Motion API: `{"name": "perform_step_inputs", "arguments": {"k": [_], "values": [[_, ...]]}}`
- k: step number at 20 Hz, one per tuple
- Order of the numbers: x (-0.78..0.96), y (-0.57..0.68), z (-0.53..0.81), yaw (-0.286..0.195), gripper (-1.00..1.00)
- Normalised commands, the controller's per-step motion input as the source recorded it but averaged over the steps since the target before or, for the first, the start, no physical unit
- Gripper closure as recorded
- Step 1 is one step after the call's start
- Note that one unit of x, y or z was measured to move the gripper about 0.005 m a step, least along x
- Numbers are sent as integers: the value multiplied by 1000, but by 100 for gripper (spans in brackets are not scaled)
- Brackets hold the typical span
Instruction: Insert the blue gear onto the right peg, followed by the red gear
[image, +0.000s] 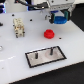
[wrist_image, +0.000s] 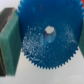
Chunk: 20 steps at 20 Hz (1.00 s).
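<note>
The grey plate with its black border (image: 46, 56) lay flat on the white table (image: 15, 55), nearer the camera than anything else in the exterior view. Two thin dark pins stood upright on it; the right peg (image: 51, 50) was the one toward the exterior view's right, its twin (image: 38, 55) toward the left.

The red gear (image: 48, 33) sat on the table beyond the plate, well apart from it and roughly above the right peg in the picture.

The gripper (image: 58, 19) hung farther back still, beyond the red gear and toward the exterior view's right. It was closed on the blue gear (wrist_image: 47, 32), lifted clear of the table. In the wrist view the toothed disc filled most of the frame, its centre hole plainly showing, with one green finger pad (wrist_image: 9, 40) pressed against its rim; the other pad barely showed at the opposite edge.

A small cream-coloured block-like object (image: 18, 27) stood on the table beyond the plate, toward the exterior view's left; what it was could not be told.
</note>
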Motion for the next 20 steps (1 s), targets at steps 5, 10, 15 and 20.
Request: {"name": "perform_step_inputs", "arguments": {"k": [5, 10, 15, 20], "values": [[826, -331, 364, 0, 100], [886, -274, 276, 0, 100], [937, -179, 199, 0, 100], [903, -159, 68, 0, 100]]}}
